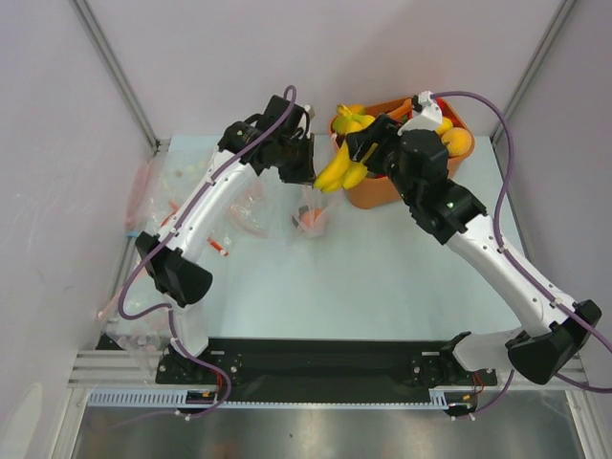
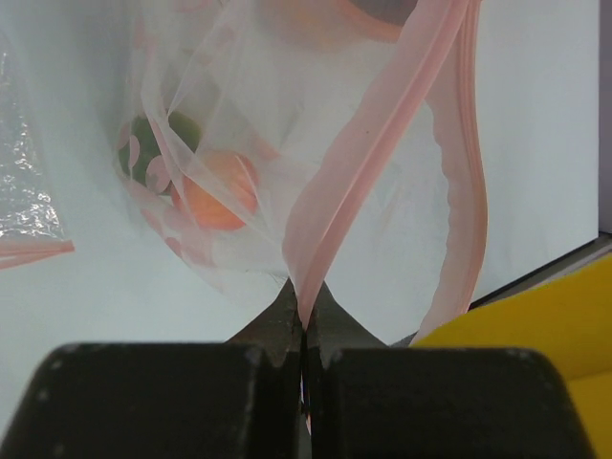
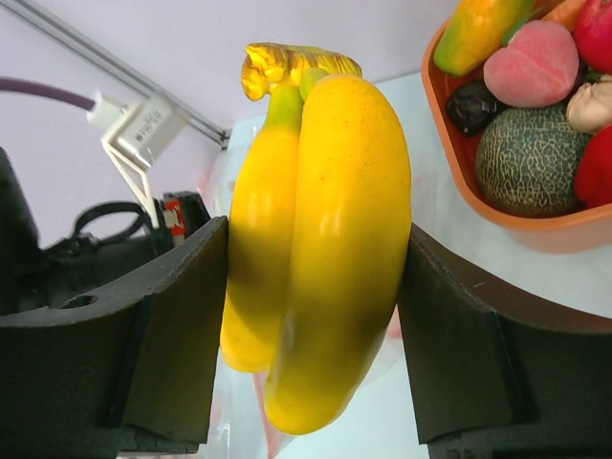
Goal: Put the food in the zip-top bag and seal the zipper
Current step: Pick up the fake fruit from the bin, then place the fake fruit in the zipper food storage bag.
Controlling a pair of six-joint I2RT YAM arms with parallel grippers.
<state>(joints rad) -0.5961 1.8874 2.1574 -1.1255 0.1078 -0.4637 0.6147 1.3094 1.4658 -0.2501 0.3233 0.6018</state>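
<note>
Counts, taken from my station.

- Arms: two, one gripper each, left gripper (image 2: 304, 320) and right gripper (image 3: 311, 287).
- Orange tub (image 3: 535, 234): one.
- Banana bunch (image 3: 325, 239): one at the right wrist, with two bananas visible in it. I make out no second yellow bunch (image 1: 350, 119) in the top view.
- Other tub contents I can count:
  - peach (image 3: 533, 63), one
  - netted melon (image 3: 535, 163), one
  - dark piece (image 3: 471, 103), one
  - pale piece (image 3: 591, 103), one
  - red pieces (image 3: 595, 29), two
  - green-to-orange piece (image 3: 483, 29), one
- Zip-top bag (image 2: 239, 96): one, with one zipper (image 2: 363, 163). Inside it are one green piece (image 2: 158, 143) and one orange piece (image 2: 220, 191).
- Second clear bag (image 2: 24, 191): one.
- Further bags (image 1: 143, 191) at the left of the table (image 1: 382, 277): too blurred for me to count.
</note>
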